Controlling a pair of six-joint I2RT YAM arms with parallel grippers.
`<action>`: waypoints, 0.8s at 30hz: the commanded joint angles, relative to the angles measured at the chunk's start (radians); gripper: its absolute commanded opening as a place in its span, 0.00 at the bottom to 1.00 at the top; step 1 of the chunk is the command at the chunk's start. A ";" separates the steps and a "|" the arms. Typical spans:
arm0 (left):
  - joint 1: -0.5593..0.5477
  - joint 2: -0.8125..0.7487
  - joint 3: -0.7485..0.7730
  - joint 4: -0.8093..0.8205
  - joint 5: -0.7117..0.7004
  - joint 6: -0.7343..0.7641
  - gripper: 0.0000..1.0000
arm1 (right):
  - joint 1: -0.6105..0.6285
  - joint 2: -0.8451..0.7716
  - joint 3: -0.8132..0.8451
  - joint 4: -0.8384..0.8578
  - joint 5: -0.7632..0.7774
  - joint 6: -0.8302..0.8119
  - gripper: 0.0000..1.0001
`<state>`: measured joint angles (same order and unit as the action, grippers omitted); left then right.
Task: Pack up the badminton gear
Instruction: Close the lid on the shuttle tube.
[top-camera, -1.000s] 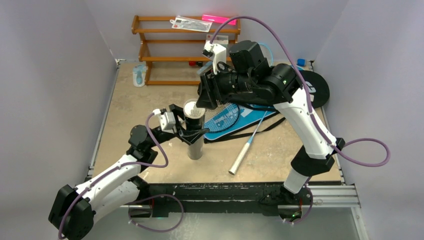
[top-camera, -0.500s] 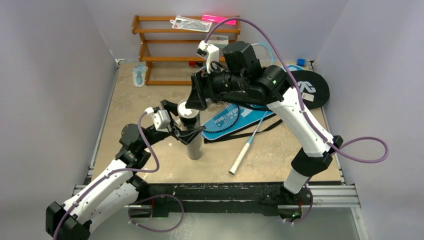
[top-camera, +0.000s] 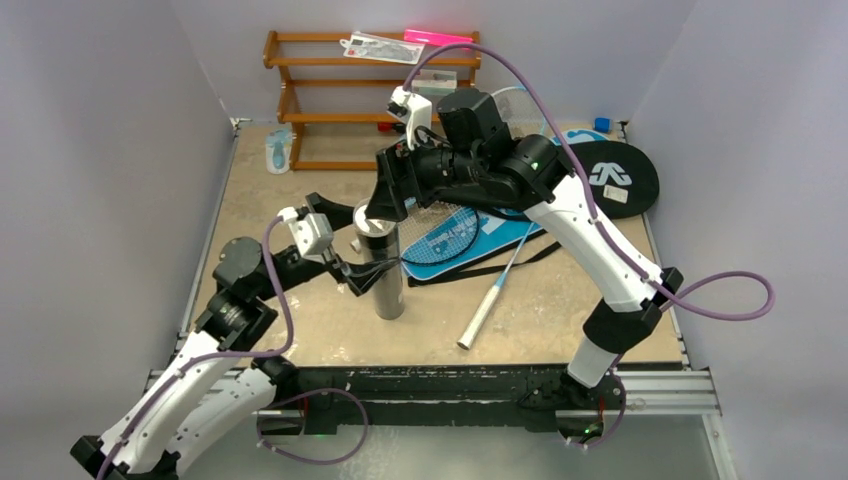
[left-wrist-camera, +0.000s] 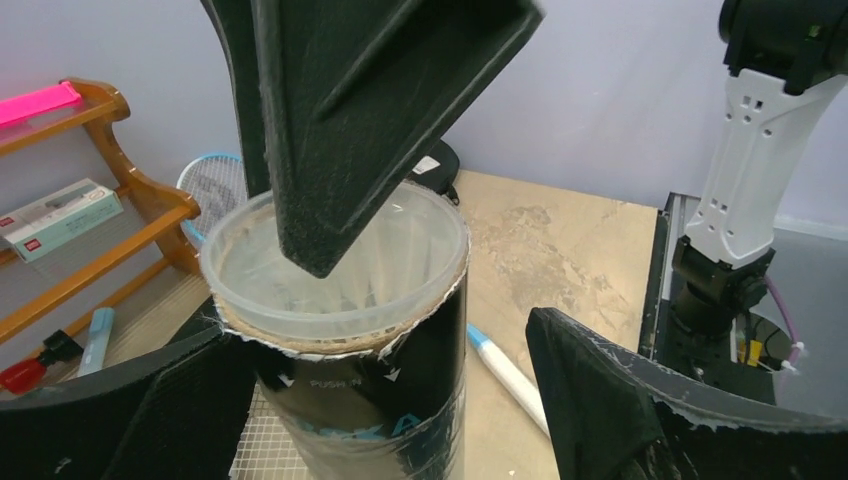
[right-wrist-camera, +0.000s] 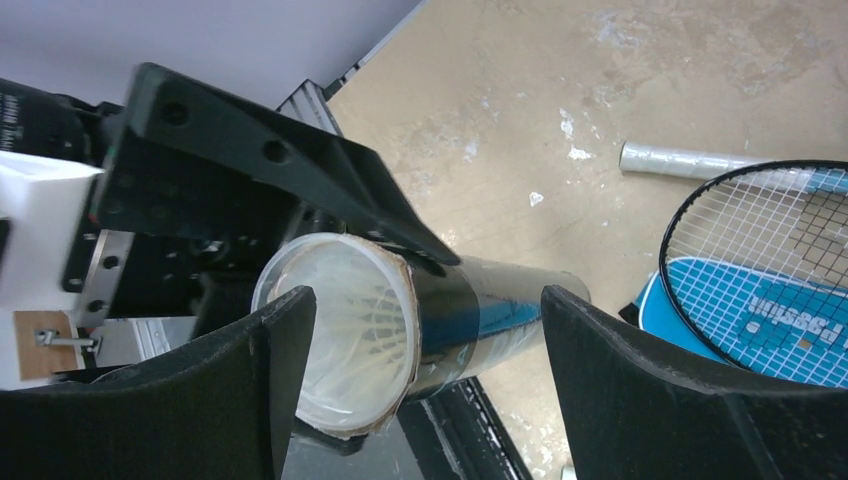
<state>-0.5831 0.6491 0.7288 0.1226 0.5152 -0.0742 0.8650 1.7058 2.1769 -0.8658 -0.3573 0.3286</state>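
Tube (left-wrist-camera: 345, 330) upright within spread left hand (left-wrist-camera: 385, 410)

The tube (top-camera: 388, 280) stands upright near the middle of the worktop (top-camera: 290, 215), and shuttlecocks (left-wrist-camera: 345, 285) sit inside it. The left gripper (top-camera: 366, 272) is just beside the tube on its left, one finger on each side of it. The right gripper (top-camera: 386, 198) hangs over the mouth of the tube. Right of the tube a racket (top-camera: 487, 300) lies with its shaft across a cover (top-camera: 478, 245) and its handle towards the near edge. A second cover (top-camera: 625, 178) lies at the far right. A rack (top-camera: 320, 118) stands at the far edge, with packets (top-camera: 382, 46) on its top shelf.
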 joint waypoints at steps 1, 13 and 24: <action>0.000 -0.047 0.122 -0.251 -0.011 0.065 0.98 | 0.002 -0.065 -0.007 0.063 0.002 0.010 0.85; 0.000 -0.159 0.326 -0.597 -0.496 -0.407 0.98 | -0.022 -0.095 -0.048 0.123 0.004 0.031 0.85; 0.000 -0.004 0.608 -0.760 -0.558 -0.638 0.99 | -0.031 -0.113 -0.105 0.167 -0.011 0.042 0.85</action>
<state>-0.5831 0.5552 1.2564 -0.5629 0.0170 -0.6266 0.8364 1.6272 2.0800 -0.7479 -0.3576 0.3630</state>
